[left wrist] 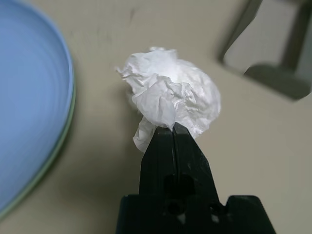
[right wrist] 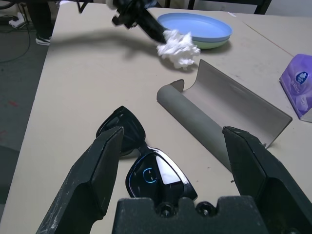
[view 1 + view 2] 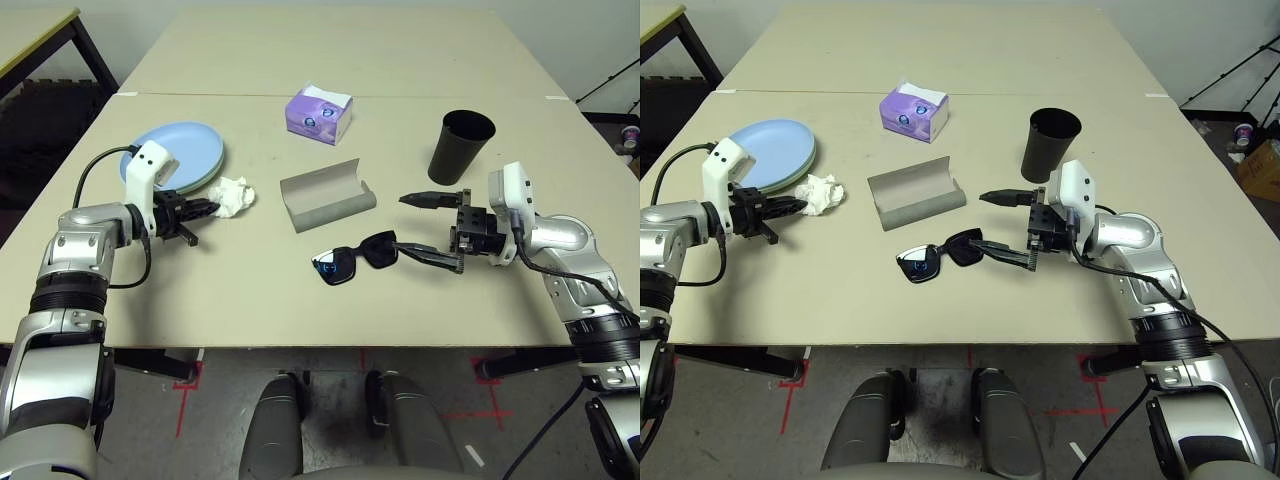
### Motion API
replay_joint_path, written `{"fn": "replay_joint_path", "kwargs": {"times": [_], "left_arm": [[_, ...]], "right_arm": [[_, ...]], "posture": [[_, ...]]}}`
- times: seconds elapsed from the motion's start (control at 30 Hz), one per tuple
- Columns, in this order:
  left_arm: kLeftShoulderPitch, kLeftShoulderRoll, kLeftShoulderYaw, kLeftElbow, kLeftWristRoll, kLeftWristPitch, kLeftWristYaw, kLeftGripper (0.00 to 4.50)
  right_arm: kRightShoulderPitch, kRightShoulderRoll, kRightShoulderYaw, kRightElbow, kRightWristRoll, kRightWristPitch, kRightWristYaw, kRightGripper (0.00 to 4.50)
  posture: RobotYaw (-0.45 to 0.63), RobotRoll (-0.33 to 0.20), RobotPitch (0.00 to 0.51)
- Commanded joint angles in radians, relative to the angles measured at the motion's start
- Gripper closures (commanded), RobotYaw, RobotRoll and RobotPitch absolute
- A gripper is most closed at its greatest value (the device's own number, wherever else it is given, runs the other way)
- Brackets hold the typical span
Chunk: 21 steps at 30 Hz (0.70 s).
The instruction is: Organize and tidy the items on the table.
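Note:
A crumpled white tissue [image 3: 232,195] lies on the table [image 3: 230,290] beside the stacked plates. My left gripper [image 3: 208,208] is shut, its tips pinched on the tissue's [image 1: 170,97] near edge. The light blue plate [image 3: 175,150] sits on top of the pale green plate [image 1: 57,146]. Black sunglasses [image 3: 355,260] lie near the front middle, in front of the open grey glasses case [image 3: 325,195]. My right gripper [image 3: 422,228] stands open just right of the sunglasses [image 2: 146,165], its fingers spread above the table. A black cup [image 3: 460,145] stands upright behind that gripper.
A purple tissue box [image 3: 319,113] sits behind the glasses case near the seam with a second tabletop. A yellow-edged, black-framed table [image 3: 35,35] stands at the far left. The table's front edge runs close below the sunglasses.

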Motion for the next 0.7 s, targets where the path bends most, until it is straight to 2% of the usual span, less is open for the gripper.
{"fn": "replay_joint_path", "kwargs": {"times": [0.03,0.27,0.53,0.57,0.63,0.7], "left_arm": [[-0.047,0.009,0.044,-0.035,-0.053,0.066,-0.004,4.48],[-0.148,-0.026,0.123,0.154,-0.018,-0.043,0.223,4.48],[-0.197,-0.035,0.133,0.358,0.051,-0.198,0.481,4.48],[-0.205,-0.033,0.127,0.386,0.072,-0.222,0.532,4.31],[-0.216,-0.034,0.124,0.416,0.080,-0.256,0.536,3.88],[-0.226,-0.037,0.127,0.434,0.081,-0.270,0.535,3.18]], "right_arm": [[0.012,-0.009,0.007,-0.013,-0.003,0.006,-0.002,0.00],[0.009,-0.005,0.012,-0.014,-0.004,0.005,-0.006,0.00],[0.019,-0.011,0.010,-0.026,-0.002,0.009,-0.007,0.00],[0.019,-0.011,0.010,-0.026,-0.002,0.010,-0.006,0.00],[0.019,-0.012,0.010,-0.026,-0.002,0.010,-0.006,0.00],[0.020,-0.013,0.009,-0.026,-0.002,0.009,-0.005,0.00]], "posture": [[-0.05,0.000,0.138],[-0.04,0.000,0.137],[-0.05,0.000,0.139],[-0.05,0.000,0.140],[-0.05,0.000,0.139],[-0.05,0.000,0.139]]}}
